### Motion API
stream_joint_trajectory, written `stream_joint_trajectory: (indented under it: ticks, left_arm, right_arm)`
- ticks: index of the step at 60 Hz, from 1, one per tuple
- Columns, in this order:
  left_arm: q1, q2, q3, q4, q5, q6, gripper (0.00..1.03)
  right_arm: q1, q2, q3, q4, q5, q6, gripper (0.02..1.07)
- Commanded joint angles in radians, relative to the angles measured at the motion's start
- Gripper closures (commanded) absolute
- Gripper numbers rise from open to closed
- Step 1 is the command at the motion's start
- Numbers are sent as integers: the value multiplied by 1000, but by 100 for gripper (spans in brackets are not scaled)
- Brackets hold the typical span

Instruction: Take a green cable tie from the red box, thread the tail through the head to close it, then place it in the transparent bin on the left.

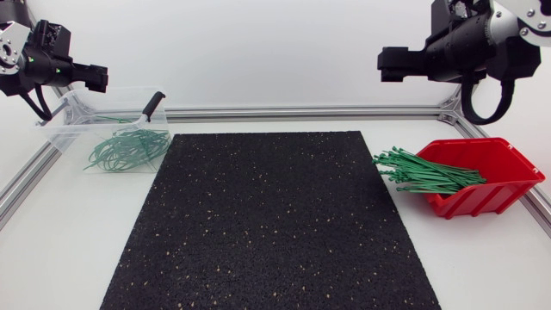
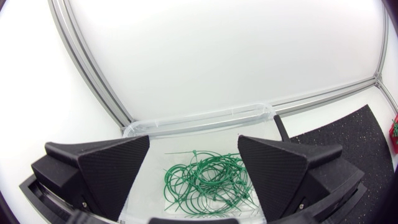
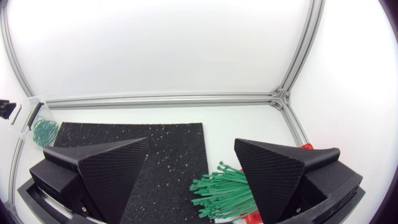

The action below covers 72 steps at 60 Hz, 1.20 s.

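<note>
While both claws hang spread and empty, right gripper [image 1: 389, 64] at upper right of frame and left gripper [image 1: 93, 77] at upper left, loose green cable ties [image 1: 426, 172] fan out of the red box [image 1: 499, 194] at middle right. Probably light, springy, slick, tangle-prone. I'd pinch one protruding end beside the mat [image 1: 267, 224]. Transparent bin [image 1: 73, 116], upper left, holds closed loops [image 1: 127, 148].
</note>
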Motion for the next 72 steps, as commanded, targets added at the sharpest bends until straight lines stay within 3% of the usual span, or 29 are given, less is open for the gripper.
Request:
stream_joint_trajectory:
  ticks: [1,30,53,72]
  left_arm:
    - [-7,-63,32,-42,-8,15,3]
    - [-61,-439,-279,-67,-10,2,3]
    - [-98,-842,-653,5,-10,-39,3]
    - [-182,-1117,-896,44,-12,-104,3]
  right_arm:
    - [-59,-1,-42,32,-3,-52,7]
    - [-264,-291,-293,161,-92,-171,7]
    - [-257,-641,-553,190,-103,-175,7]
    - [-251,-862,-695,185,-97,-181,7]
